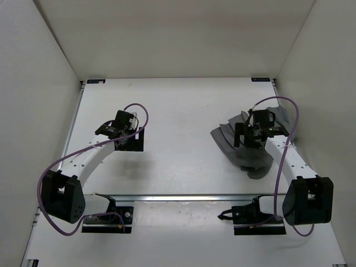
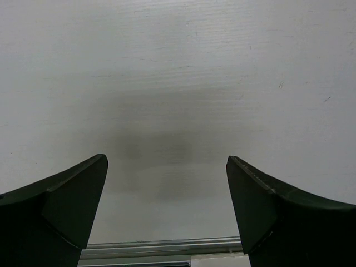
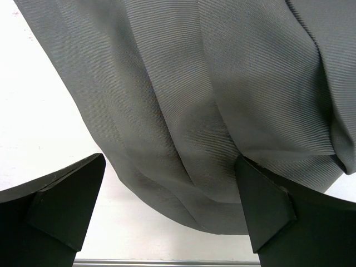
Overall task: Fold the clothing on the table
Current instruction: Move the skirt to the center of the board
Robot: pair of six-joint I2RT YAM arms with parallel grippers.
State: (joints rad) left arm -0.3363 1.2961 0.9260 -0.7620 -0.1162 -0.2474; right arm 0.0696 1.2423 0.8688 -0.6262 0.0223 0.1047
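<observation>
The grey pleated clothing (image 1: 223, 139) lies bunched on the right half of the white table (image 1: 183, 122), its folds running from far left to near right. My right gripper (image 1: 248, 139) hovers directly over it, pointing down. In the right wrist view the jaws (image 3: 170, 160) stand wide open, with the clothing (image 3: 194, 83) spread beneath them and its rounded edge between the fingertips, not pinched. My left gripper (image 1: 129, 142) hangs over bare table on the left, far from the clothing. Its jaws (image 2: 167, 161) are wide open and empty above the table (image 2: 178, 83).
A metal rail (image 1: 183, 197) crosses the near side of the table in front of both arm bases; it also shows as the rail (image 2: 161, 245) under the left fingers. White walls (image 1: 33, 83) enclose the table on the left, back and right.
</observation>
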